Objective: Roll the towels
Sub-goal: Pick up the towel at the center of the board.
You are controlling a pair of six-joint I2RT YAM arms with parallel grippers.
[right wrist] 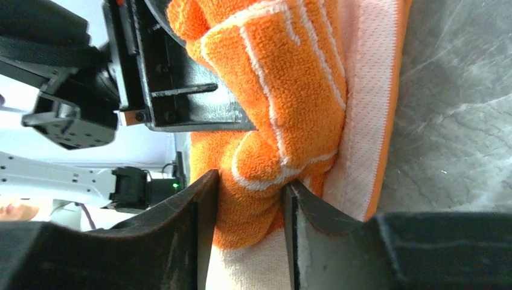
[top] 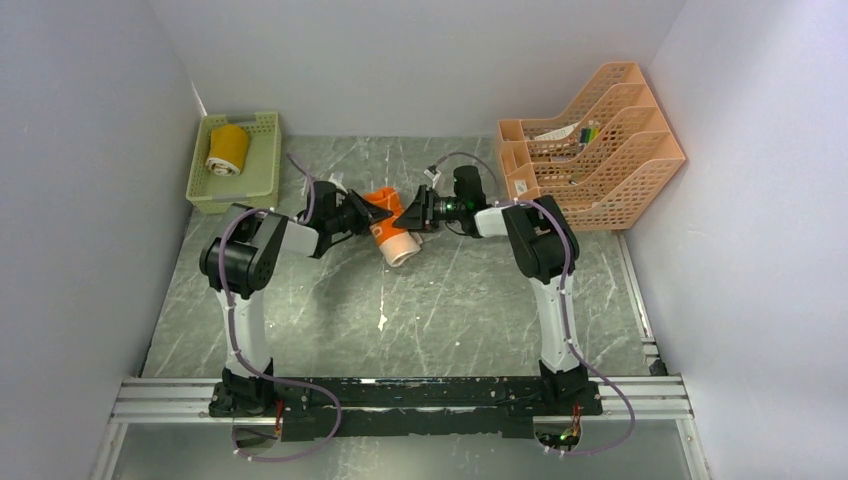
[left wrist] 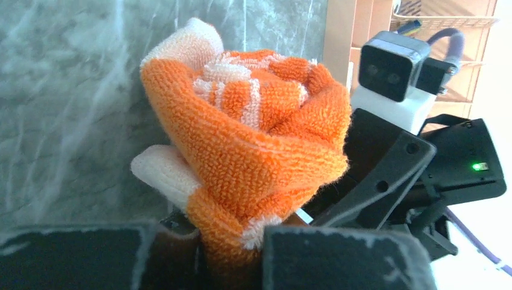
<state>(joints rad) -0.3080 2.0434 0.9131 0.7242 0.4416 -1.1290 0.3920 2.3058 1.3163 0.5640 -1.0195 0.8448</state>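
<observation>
I read the left gripper (top: 382, 216) clamped on the orange towel (top: 394, 236) and the right gripper opening to let go of it, right of the basket (top: 266, 170).

The left arm (top: 245, 300) and the right arm (top: 552, 300) are alike: white tube links and fat black round joints. A pale purple cable (top: 232, 310) runs along each one. Both are fixed to a black base bar (top: 400, 395). The left tool (top: 380, 214) and the right tool (top: 414, 214) are black, with flat scuffed fingers (right wrist: 181, 241) and small screws (right wrist: 162, 68). A grey camera box (left wrist: 392, 63) sits on a white block (left wrist: 392, 112), near a tiny green light (left wrist: 479, 166).
</observation>
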